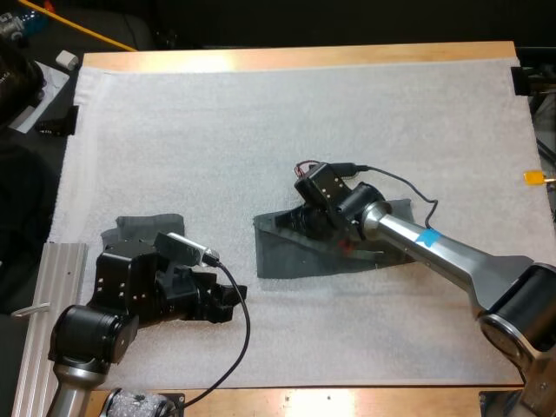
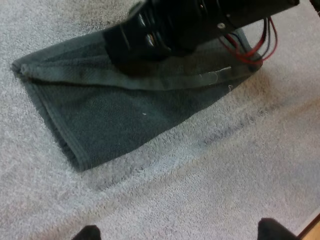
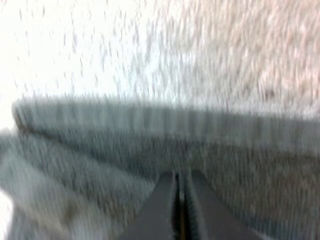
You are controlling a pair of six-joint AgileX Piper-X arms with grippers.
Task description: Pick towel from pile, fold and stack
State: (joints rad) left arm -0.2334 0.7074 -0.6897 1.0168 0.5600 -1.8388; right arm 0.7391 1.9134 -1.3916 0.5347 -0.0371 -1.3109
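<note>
Ok, your towel (image 1: pixel 313 259) lies mostly flat mid-mat, just right of centre, with a folded-over band along its far edge. Right gripper (image 1: pixel 304 224) is down on the towel's far-left part. In its wrist view you see the two fingers closed together, tips at the cloth, but you can't tell whether fabric is pinched between them. Left gripper (image 1: pixel 224 300) sits near-left, well apart from that towel and pointing toward it. Its fingertips (image 2: pixel 90 233) stand wide apart over bare mat (image 1: pixel 261 113), so it's open. A second, crumpled towel (image 1: pixel 143 228) lies under the left arm near the mat's left edge.
</note>
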